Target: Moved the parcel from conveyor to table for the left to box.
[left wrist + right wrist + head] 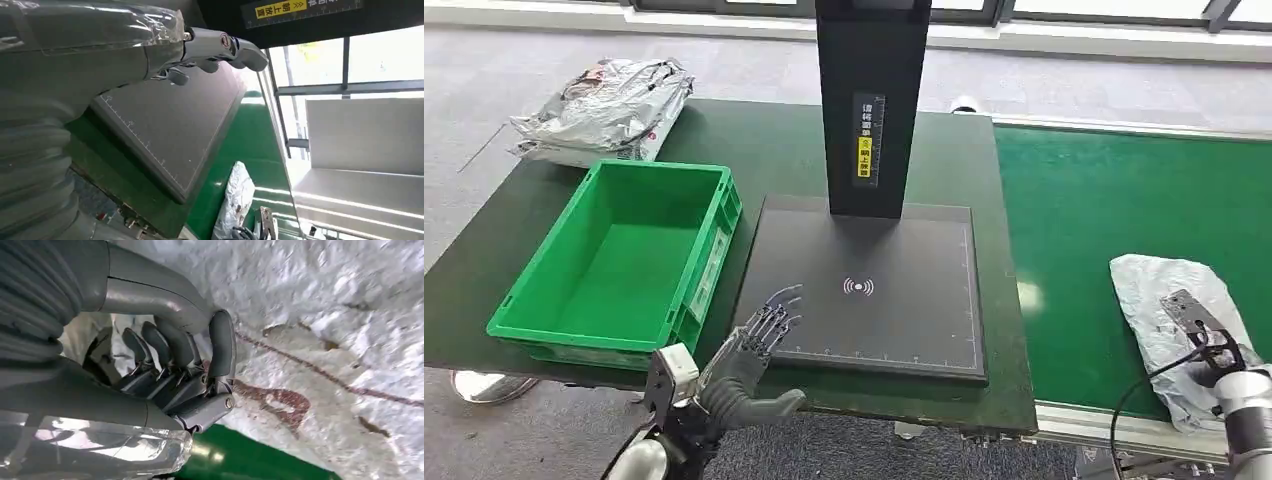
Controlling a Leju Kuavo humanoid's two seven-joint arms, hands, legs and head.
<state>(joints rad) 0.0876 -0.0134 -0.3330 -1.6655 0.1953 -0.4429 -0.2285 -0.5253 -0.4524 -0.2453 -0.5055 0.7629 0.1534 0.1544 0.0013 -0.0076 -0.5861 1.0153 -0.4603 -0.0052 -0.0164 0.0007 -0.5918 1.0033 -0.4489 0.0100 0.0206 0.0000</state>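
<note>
The parcel (pixel 1169 320), a crinkled silver-white mailer bag, lies on the green conveyor (pixel 1104 210) at the near right, with the right hand (pixel 1199 335) on top of it; in the right wrist view that hand's fingers (pixel 165 365) are curled in against the bag's wrinkled skin, though whether they truly grip it I cannot tell, and part of the hand is hidden behind its own wrist and mount in the head view. At the near left the left hand (pixel 754 355) hangs over the front edge of the dark table (pixel 764 150), fingers stretched out and apart, holding nothing, its tips over the corner of the black scanner pad (pixel 904 320). Beside it stands one green crate (pixel 624 260), open-topped with nothing inside. Behind the pad rises one black post (pixel 872 100) with a yellow label, its top cut off. Farthest, at the table's back left corner, lies a heap of grey mailer bags (pixel 609 110); their number is hard to make out.
</note>
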